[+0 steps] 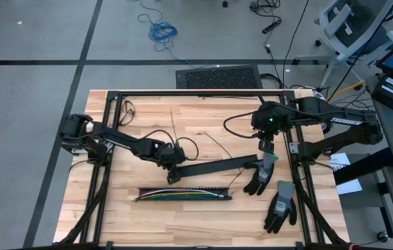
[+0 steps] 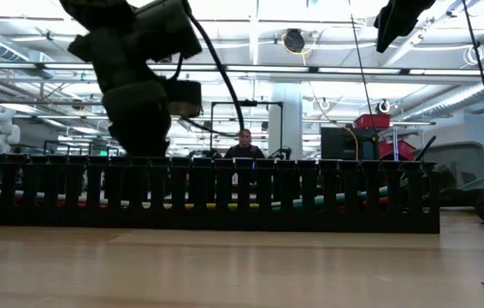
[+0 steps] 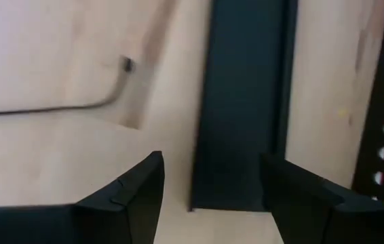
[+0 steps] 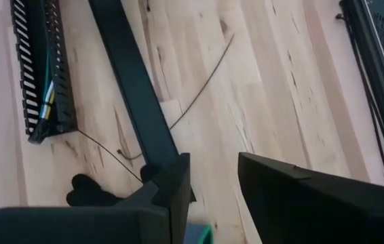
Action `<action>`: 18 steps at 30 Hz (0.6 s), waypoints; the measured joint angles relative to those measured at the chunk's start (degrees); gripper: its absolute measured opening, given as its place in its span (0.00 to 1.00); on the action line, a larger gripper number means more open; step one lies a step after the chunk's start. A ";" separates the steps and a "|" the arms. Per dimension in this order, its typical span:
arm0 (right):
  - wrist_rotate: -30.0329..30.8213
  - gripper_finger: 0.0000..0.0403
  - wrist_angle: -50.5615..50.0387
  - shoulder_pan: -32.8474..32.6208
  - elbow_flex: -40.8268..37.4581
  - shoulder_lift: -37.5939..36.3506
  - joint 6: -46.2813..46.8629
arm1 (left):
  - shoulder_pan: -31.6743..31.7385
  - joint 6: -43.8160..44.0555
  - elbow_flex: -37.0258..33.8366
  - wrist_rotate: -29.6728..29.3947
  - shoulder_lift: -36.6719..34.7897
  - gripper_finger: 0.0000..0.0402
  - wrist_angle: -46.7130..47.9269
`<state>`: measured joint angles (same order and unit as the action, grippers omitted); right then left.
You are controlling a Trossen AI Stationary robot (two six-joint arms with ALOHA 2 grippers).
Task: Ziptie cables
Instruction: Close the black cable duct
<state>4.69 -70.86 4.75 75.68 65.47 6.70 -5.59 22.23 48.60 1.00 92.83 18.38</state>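
Cables (image 1: 179,195) lie left-to-right low in frame, nearest the left gripper (image 1: 173,175), whose open jaws straddle the flat black bar (image 1: 217,166).

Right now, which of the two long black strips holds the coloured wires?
The slotted strip nearest the table's front edge holds the cables; the plain flat bar behind it holds nothing.

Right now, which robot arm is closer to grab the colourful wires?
Probably the left. The left gripper hovers open just behind the slotted strip holding the cables, over the flat black bar. The right gripper is open near the gloves.
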 joint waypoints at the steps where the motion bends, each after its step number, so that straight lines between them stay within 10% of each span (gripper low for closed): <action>1: 0.13 0.28 0.01 0.00 0.00 0.00 0.04 | -0.09 -0.03 0.00 0.56 0.59 0.58 -0.09; 6: 0.20 0.28 0.87 0.00 0.00 0.00 1.69 | -0.06 -0.25 0.24 -0.49 4.73 0.51 -0.64; 12: -0.17 0.28 2.45 0.00 0.00 0.00 4.88 | 0.00 1.00 0.55 -2.19 9.96 0.06 -5.54; 18: -0.51 0.28 2.61 0.00 0.00 0.00 7.46 | -0.06 -0.32 0.88 -4.49 9.81 0.01 -4.57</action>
<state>4.18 -68.25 4.75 75.68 65.47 14.16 -5.65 21.91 49.48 -3.49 102.64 13.80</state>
